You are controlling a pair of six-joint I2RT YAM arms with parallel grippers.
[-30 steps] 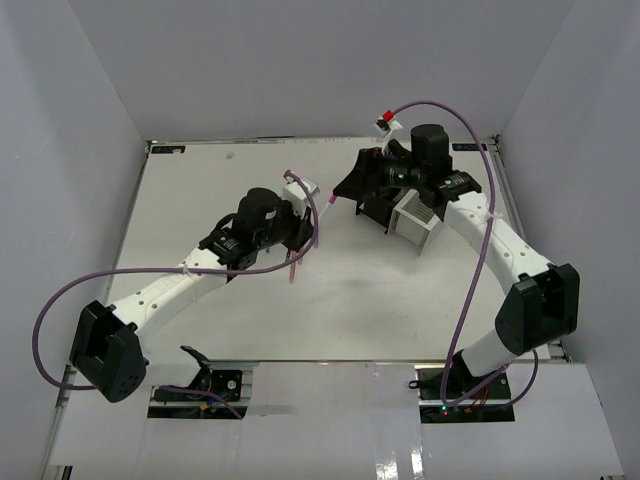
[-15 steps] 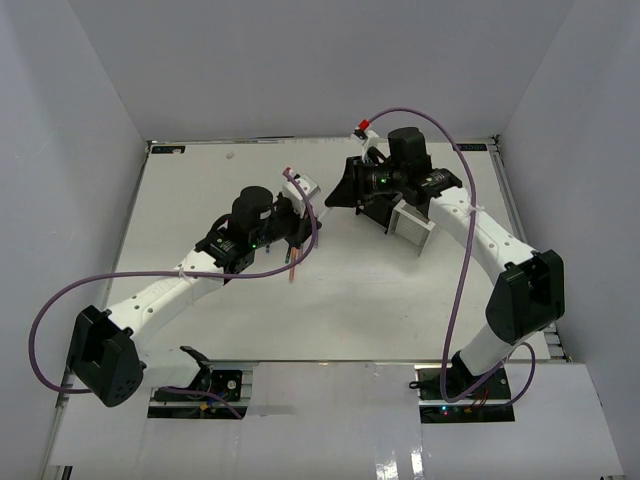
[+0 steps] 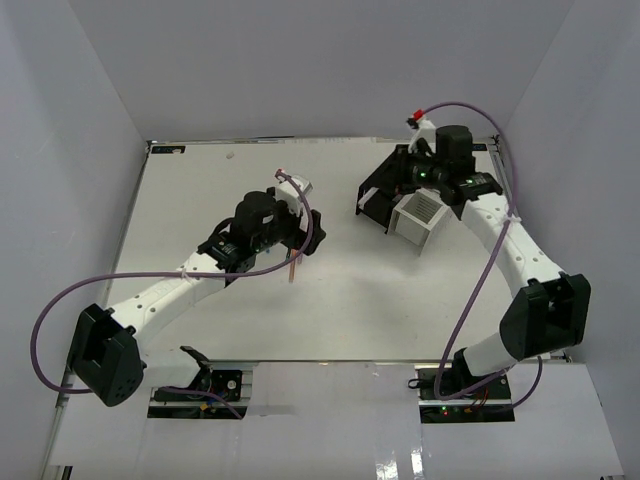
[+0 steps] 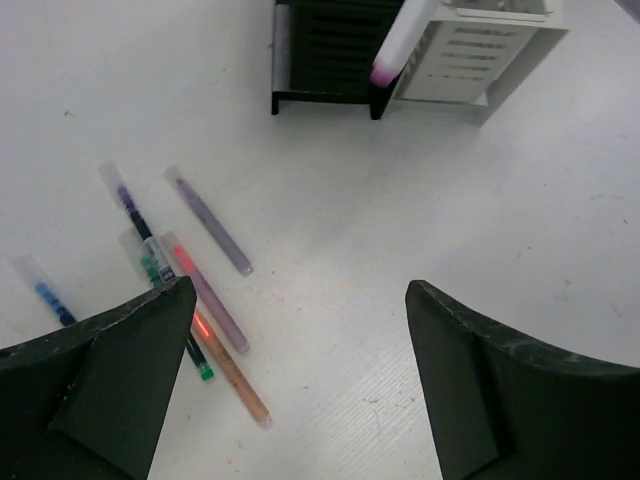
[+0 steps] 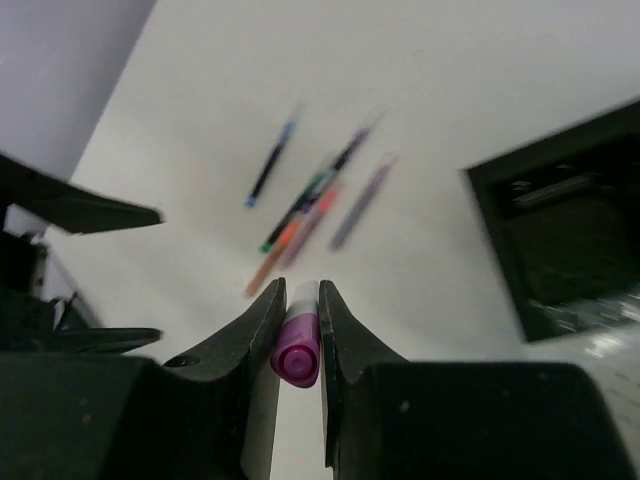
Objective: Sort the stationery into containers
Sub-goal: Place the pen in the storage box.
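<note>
Pens point(image 4: 200, 290) lie in a loose cluster on the white tabletop point(image 4: 430, 210) beneath the left gripper point(image 4: 300, 290). Its two black fingers point(image 4: 110, 380) stand wide apart with nothing between them.

The left wrist view shows six of these thin pens:
- A blue-inked clear pen point(image 4: 45, 293) lies farthest left, a little apart from the rest.
- A dark purple pen point(image 4: 130, 205) lies to its right.
- A teal-green pen point(image 4: 150, 268) lies below the dark purple one.
- A pale lilac pen point(image 4: 210, 222) lies on the right side of the group.
- A pink-purple pen point(image 4: 215, 310) lies near the middle.
- An orange pen point(image 4: 235, 375) lies nearest the camera.

The teal-green, pink-purple and orange ones crowd close together, and some appear to overlap.

Farther back on the table, well apart from the cluster, a slotted black rectangular box point(image 4: 325, 50) and a slotted white rectangular box point(image 4: 480, 55) stand side by side. The black one is on the left in that view. Whether their walls touch cannot be told.

The right gripper point(image 5: 300, 288) has its jaws clamped on a white-barrelled marker with a magenta end point(image 5: 296, 352), which sticks out between the fingertips toward the camera. From the left wrist view this marker hangs tilted, magenta end down, in front of the spot where the two boxes meet. Whether it is over a compartment or touching either box cannot be told. In the right wrist view the black box sits at the right edge, and the cluster of pens shows blurred on the table beyond the fingertips.

From overhead, the right arm reaches over the boxes at the far right of the table. The left arm hangs over the pens near the middle.
</note>
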